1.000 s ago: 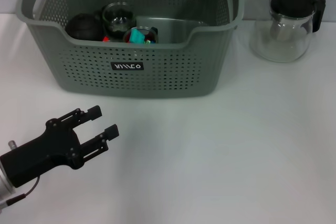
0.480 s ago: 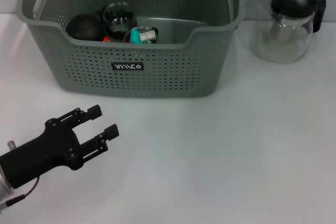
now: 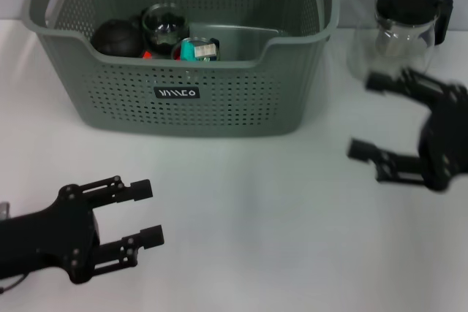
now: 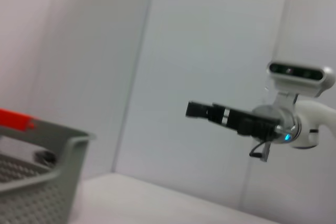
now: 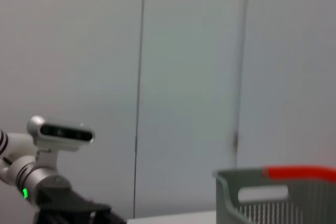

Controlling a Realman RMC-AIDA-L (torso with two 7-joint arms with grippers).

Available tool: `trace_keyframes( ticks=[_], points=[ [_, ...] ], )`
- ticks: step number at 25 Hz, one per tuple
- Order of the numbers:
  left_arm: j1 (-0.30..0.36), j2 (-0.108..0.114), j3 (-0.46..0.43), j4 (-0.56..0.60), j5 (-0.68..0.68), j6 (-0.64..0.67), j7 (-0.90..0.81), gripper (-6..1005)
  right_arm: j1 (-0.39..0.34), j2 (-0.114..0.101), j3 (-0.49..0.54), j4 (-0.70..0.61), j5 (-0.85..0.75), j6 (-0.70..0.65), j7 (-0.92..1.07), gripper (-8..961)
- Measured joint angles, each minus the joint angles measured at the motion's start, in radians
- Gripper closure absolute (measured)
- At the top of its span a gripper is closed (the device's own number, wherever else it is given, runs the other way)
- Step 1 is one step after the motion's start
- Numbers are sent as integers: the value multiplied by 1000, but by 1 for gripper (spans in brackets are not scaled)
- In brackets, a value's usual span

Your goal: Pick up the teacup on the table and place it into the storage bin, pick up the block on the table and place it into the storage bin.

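Far left: we see the grey-green perforated plastic storage bin (image 3: 183,56), teacup and block apparently inside.
Left gripper (image 3: 142,213): near-left, fingers apart, empty.
Right gripper (image 3: 369,116): right, spread, empty.
Risk: we judge the right gripper could knock the glass jug with black lid (image 3: 402,34) close behind it.

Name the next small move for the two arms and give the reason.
Probably pull both arms back to rest. The storage bin already holds a teacup and a teal block, and no cup or block lies on the table. The left pincer and right pincer are both open and hold nothing.
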Motion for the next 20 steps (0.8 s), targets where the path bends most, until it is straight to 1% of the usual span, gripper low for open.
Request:
trace_keyframes(
  ticks=[3,4,7,9,10,14,20],
  points=[
    [-30,8,10,-7,33,-1,-4,345,1,-8,58,161,-66,-48,-68,29],
    [-37,7,21,-17,40,-7,14,318,11,-9,68,205,-93,-48,-98,29],
    [-59,-2,66,-52,47,-38,69,236,62,-10,92,358,-181,-24,-190,29],
    [-71,-5,89,-71,47,-63,81,181,107,-9,98,434,-237,10,-227,29],
    [-76,-5,100,-76,47,-72,82,179,131,-8,98,465,-263,28,-235,29],
    [-93,-6,156,-88,48,-102,76,172,193,-1,99,516,-317,64,-239,29],
    [-95,-10,159,-94,48,-130,75,172,214,1,99,521,-317,57,-242,29]
  ],
)
